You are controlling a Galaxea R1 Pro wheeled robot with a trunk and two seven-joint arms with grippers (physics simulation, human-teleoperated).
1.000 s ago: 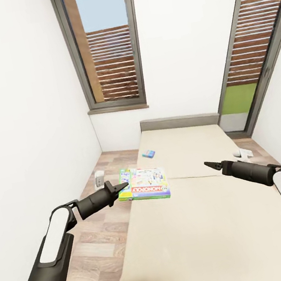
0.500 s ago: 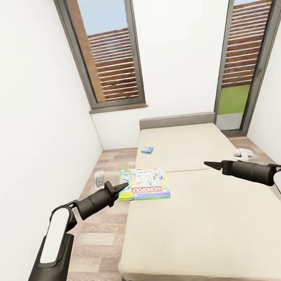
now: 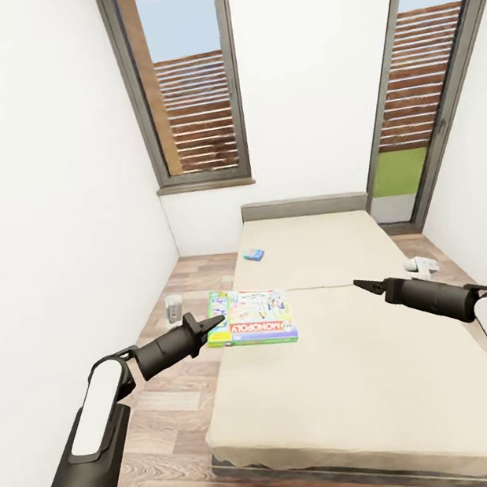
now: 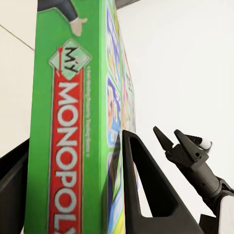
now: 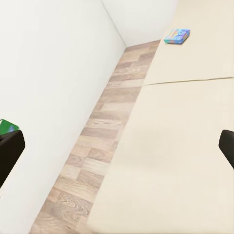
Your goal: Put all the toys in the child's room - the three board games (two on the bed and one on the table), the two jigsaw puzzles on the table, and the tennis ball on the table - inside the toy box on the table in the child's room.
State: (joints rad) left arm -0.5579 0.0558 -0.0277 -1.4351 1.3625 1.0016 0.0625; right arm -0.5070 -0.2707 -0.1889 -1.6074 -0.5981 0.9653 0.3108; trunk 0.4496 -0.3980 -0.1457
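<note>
A: What's changed?

B: The whole head view has shifted, so the camera moved; more of the bed [image 3: 351, 352] foot shows. The left pincer [image 3: 210, 326] stays clamped on the Monopoly box [image 3: 254, 326], which juts out past its tips.

A: And the other?

B: The right pincer [image 3: 362, 284] looks wide open and empty. The small blue game [image 3: 254, 255] lies well beyond it, so that one remains to fetch.
</note>
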